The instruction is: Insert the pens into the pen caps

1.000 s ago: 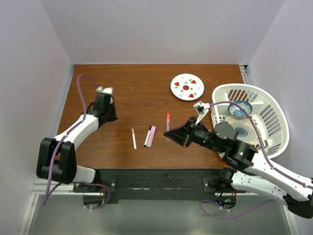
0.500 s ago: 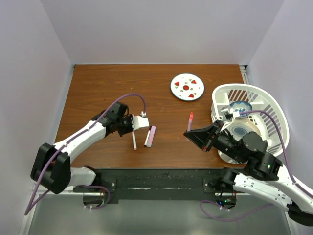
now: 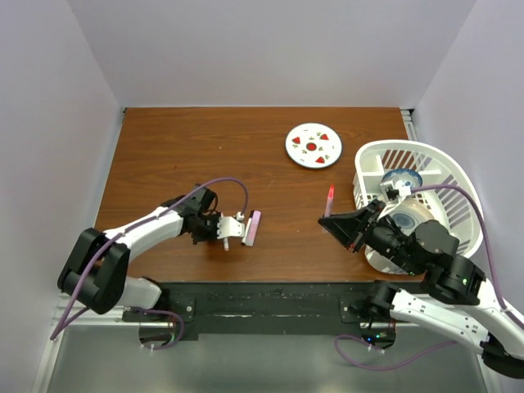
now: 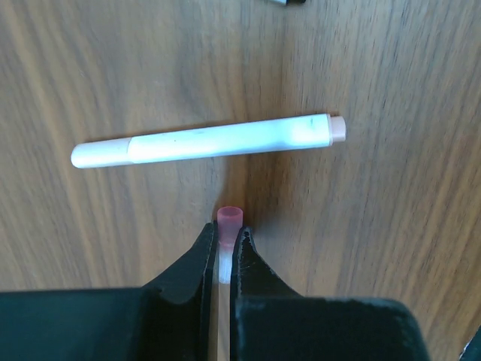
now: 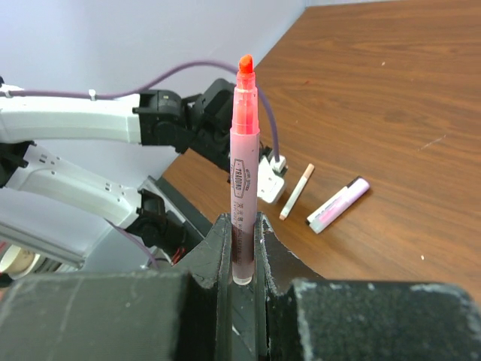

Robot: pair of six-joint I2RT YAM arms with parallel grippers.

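Observation:
My left gripper is shut on a small pink-ended pen cap, whose open end pokes out just past the fingertips. It hovers right beside a thin white pen lying on the table. From above, that gripper covers most of the thin pen, and a thick pale pink marker lies just to its right. My right gripper is shut on a pink pen with an orange-red tip, held upright above the table.
A round white plate with red marks sits at the back centre. A white basket holding a blue bowl stands at the right edge, close behind my right arm. The left arm's purple cable loops over the table.
The left arm swung from the far left across to the pens and came down over the thin white pen. The right gripper carried its pink pen rightward toward the basket.

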